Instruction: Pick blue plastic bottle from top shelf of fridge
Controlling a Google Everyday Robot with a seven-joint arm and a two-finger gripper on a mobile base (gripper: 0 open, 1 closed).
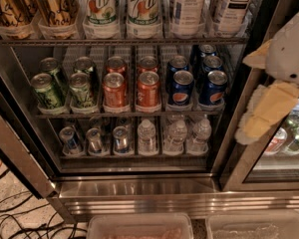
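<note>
**Lining up on the tea bottle in the upper right**

The tall clear blue plastic bottle point(233, 6) of dark tea, with its pale blue-white label, stands at the upper right of the frame on the dark wire top shelf point(119, 42) of the big stainless-steel fridge point(139, 188). Only its lower body shows, because the frame's top edge cuts off the cap. A second bottle of the same kind point(188, 6) stands just to its left, and the green-labelled 7UP bottles point(142, 9) come next along the row.

The white and pale yellow gripper point(267, 107) hangs at the right edge of the frame, in front of the dark door frame point(239, 133). It sits below the shelf rail and apart from every bottle. I cannot tell how far open the claw is, and nothing shows in its grasp.

To do this step well, the gripper probably needs to rise to label height and travel left and inward, clearing the door frame on the way. It should then approach the bottle squarely from the front. The bottles touch or nearly touch, so a centred grasp on the body matters. An off-centre entry risks nudging the twin bottle or catching the plastic lane.
</note>
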